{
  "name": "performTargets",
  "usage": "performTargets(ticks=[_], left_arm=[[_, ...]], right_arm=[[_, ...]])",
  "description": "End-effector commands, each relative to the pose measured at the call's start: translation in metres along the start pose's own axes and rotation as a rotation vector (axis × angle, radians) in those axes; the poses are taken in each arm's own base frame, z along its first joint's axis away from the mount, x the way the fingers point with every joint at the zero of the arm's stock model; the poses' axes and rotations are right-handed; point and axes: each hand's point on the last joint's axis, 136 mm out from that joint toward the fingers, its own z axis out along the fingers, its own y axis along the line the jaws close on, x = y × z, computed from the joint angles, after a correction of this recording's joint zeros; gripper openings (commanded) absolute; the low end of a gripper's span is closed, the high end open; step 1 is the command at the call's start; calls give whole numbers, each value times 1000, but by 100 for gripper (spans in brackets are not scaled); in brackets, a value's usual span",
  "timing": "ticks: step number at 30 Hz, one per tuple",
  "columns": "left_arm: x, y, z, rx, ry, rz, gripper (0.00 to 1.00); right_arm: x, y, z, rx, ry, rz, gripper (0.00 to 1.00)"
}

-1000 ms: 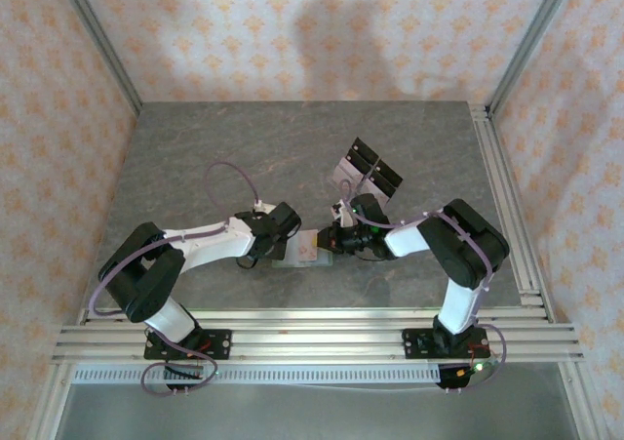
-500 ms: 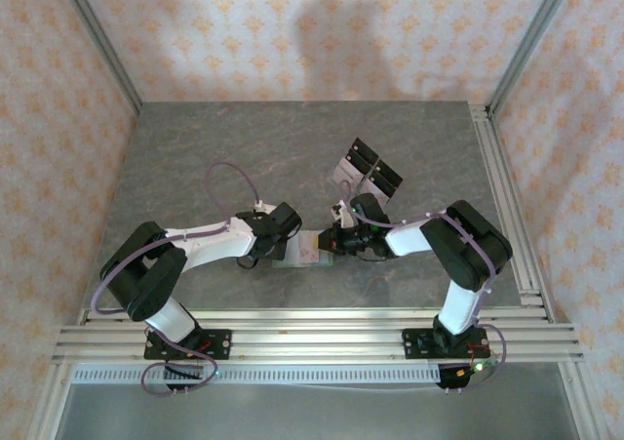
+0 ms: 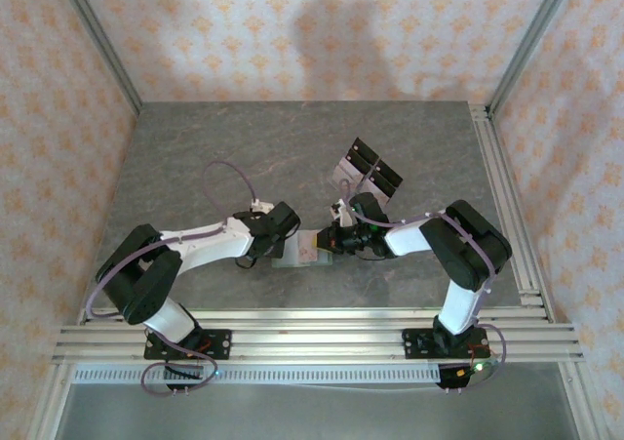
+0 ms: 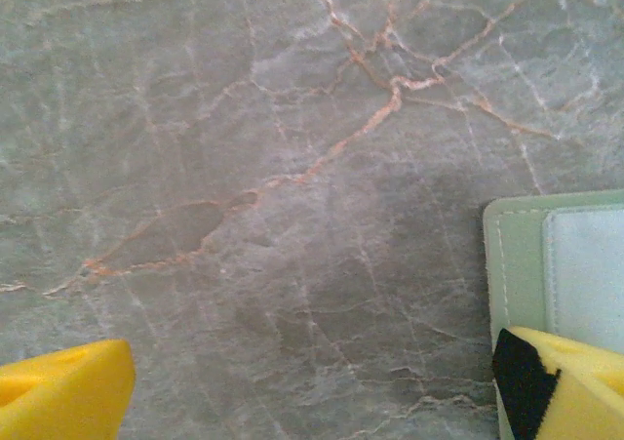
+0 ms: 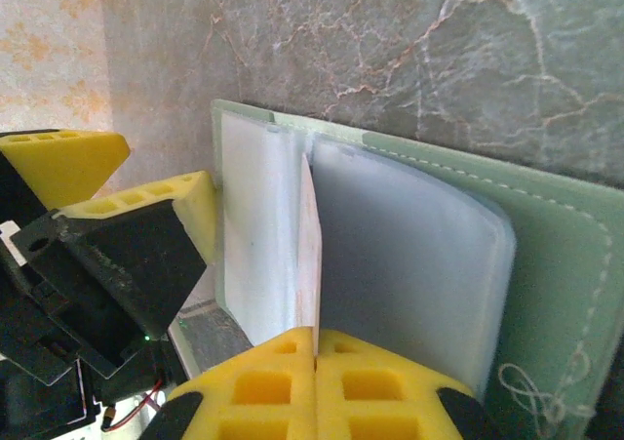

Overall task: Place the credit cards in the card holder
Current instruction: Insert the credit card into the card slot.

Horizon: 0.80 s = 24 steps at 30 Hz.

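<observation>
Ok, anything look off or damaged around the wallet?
A loose loop of stitching thread sits at a corner of the open sage-green folding wallet. Otherwise fine: the thin pale card in the shut right fingers stands edge-on between its clear sleeves.

no readable text, labels or numbers anywhere

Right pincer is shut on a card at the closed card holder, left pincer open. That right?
Not quite. The card holder is not closed: it lies spread open on the table, with its clear sleeves showing in the right wrist view. The rest holds: the right pincer is shut on a card at the sleeves, and the left pincer is open.
</observation>
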Motion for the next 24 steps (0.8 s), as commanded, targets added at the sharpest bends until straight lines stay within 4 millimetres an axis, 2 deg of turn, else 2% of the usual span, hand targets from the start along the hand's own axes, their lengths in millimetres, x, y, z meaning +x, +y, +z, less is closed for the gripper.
performTargets(ticks=[1,6,13,16,21,24], left_arm=[[-9,16,-11,-35,-57,-38,97],[-22,-3,-21,82,-98,-40,98],[-15,-28,-12,136,-66,28,98],[-7,-27,-6,103,-41,57,98],[9,-5,3,-43,24,121,96],[12,2,5,-92,34,102,95]], right_arm=[[-3,4,4,-20,-8,-10,0],[-1,2,4,-16,-6,-8,0],[0,-1,5,-7,-3,-4,0],[0,-3,5,-2,-3,2,0],[1,-5,6,2,-1,4,0],[0,-5,7,1,-2,4,0]])
